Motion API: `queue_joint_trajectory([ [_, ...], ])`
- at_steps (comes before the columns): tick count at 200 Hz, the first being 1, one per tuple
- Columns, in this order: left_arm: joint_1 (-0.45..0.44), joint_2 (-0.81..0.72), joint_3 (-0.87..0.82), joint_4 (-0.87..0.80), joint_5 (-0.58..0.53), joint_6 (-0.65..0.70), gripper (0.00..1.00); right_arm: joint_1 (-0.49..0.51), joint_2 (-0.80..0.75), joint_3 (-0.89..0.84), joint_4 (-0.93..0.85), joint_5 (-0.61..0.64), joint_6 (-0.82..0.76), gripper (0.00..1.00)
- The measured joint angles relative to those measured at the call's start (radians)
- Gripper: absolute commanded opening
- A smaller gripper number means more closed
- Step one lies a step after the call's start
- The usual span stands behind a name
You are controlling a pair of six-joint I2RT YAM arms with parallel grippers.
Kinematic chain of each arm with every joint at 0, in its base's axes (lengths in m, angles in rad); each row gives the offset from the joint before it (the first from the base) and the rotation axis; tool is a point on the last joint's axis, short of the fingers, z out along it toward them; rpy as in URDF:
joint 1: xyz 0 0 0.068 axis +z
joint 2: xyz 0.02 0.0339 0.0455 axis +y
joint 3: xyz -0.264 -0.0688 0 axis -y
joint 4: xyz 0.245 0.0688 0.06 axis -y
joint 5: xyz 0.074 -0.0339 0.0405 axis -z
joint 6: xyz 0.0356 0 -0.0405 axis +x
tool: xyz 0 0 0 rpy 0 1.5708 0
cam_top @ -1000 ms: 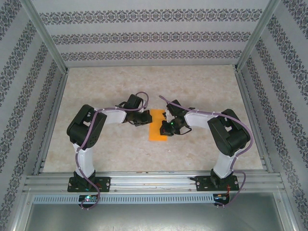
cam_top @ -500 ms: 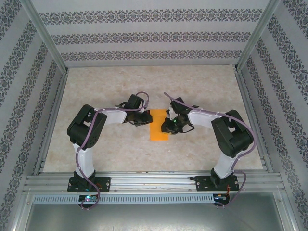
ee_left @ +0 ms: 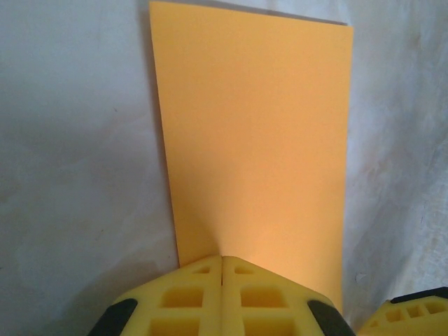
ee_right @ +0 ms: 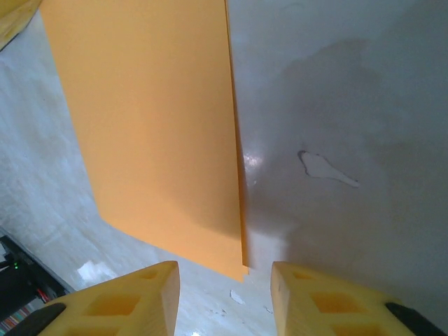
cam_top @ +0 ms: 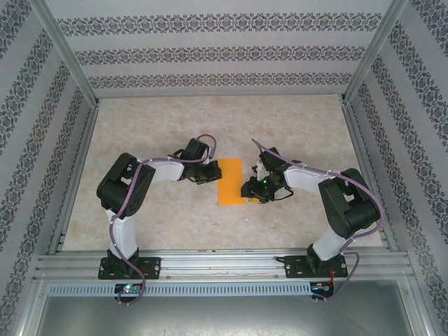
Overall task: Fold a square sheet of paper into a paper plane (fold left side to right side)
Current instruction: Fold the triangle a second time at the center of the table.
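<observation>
**Folded orange sheet lies between the two claws**

Top view: the sheet of paper (cam_top: 231, 182) lies flat on the marbled table (cam_top: 294, 126) just below the frame's centre, an upright orange rectangle. The left gripper (cam_top: 208, 173) touches its left edge. The right gripper (cam_top: 250, 190) sits at its lower right corner.

Left wrist view: at bottom centre the left gripper (ee_left: 222, 297) has its yellow fingers (ee_left: 185, 301) pressed together with no gap, their tips on the sheet's near edge. Whether paper is pinched between them I cannot tell. The sheet of paper (ee_left: 252, 140) runs up to the top of the frame.

Right wrist view: the right gripper (ee_right: 224, 297) stands moderately parted at the bottom, holding nothing. The sheet of paper (ee_right: 147, 119) covers the upper left, and its near corner lies just ahead of the gap.
</observation>
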Motion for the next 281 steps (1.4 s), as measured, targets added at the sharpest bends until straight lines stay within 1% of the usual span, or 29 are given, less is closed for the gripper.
queue_joint_trajectory([
  [39, 0.000, 0.000, 0.000, 0.000, 0.000, 0.000, 0.00, 0.016, 0.029, 0.000, 0.026, -0.017, 0.020, 0.38],
  [106, 0.000, 0.000, 0.000, 0.001, 0.000, -0.004, 0.00, 0.015, 0.035, 0.000, 0.042, -0.026, 0.057, 0.37],
  [211, 0.000, -0.003, -0.007, 0.010, 0.000, -0.004, 0.00, 0.019, 0.056, 0.034, 0.104, -0.042, 0.059, 0.37],
  [281, 0.000, -0.006, -0.014, 0.018, 0.000, -0.004, 0.00, -0.014, 0.105, 0.099, 0.117, -0.058, 0.052, 0.36],
])
